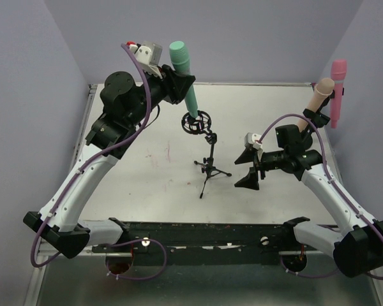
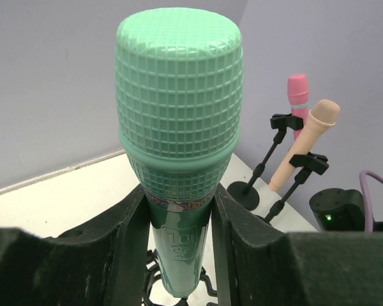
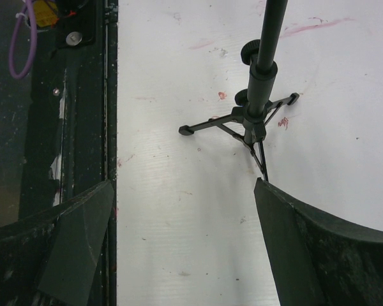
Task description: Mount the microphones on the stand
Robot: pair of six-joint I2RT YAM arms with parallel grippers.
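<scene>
My left gripper (image 1: 182, 86) is shut on the teal green microphone (image 1: 186, 80), holding it upright with its lower end above the round black cradle (image 1: 196, 122) of the tripod stand (image 1: 210, 167). In the left wrist view the teal microphone (image 2: 179, 159) fills the gap between my fingers (image 2: 131, 248), its tip not yet in the cradle below. The pink microphone (image 1: 337, 92) and the peach-beige microphone (image 1: 316, 102) sit in clips on two stands at the right; both also show in the left wrist view (image 2: 297, 95) (image 2: 306, 140). My right gripper (image 1: 250, 171) is open and empty, just right of the tripod's legs (image 3: 242, 121).
The white table (image 1: 147, 185) is walled by lilac panels on three sides. A black rail (image 1: 198, 236) carrying both arm bases runs along the near edge, also in the right wrist view (image 3: 83, 108). Purple cables loop beside each arm.
</scene>
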